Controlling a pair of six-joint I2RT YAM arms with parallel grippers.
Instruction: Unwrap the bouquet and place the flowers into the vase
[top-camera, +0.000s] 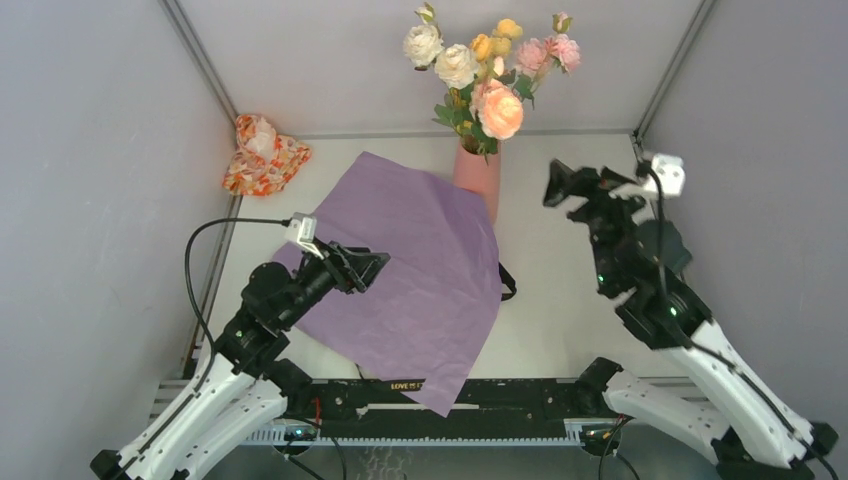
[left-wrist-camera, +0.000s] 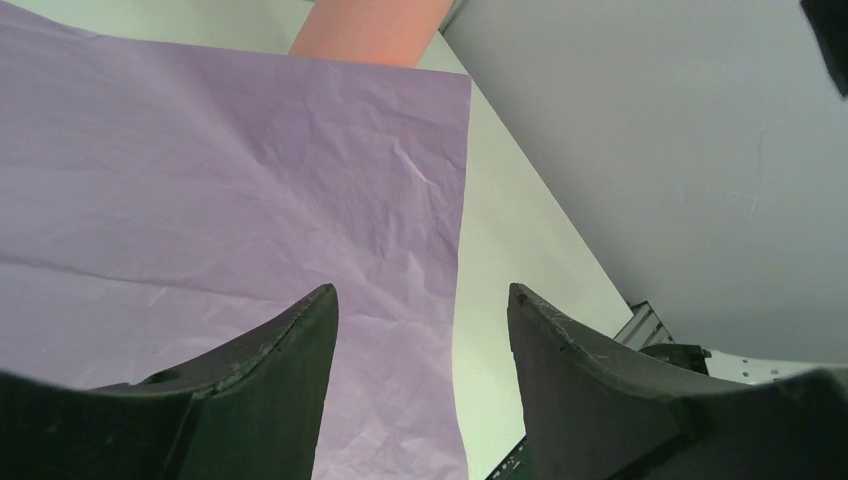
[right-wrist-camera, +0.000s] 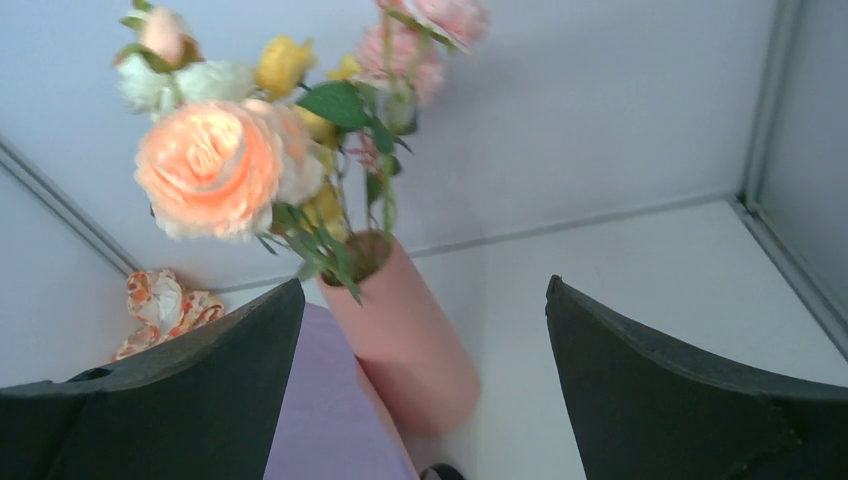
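— Where do your flowers stand?
— Your green-stemmed roses with peach, cream, yellow and pink heads (top-camera: 480, 70) stand in the tall salmon-pink cylinder vase (top-camera: 478, 178), at the middle of the white table's (top-camera: 570, 300) far edge.
— And the wrapping?
— The creased lilac-purple paper sheet (top-camera: 410, 270) lies flat from beside the vase's foot to the near edge, overhanging it.
— Your jaws?
— Left gripper (left-wrist-camera: 420, 292) hangs over the sheet, spread wide, empty. Right gripper (right-wrist-camera: 424, 285), to the right of the vase, also gapes wide, holding nothing.
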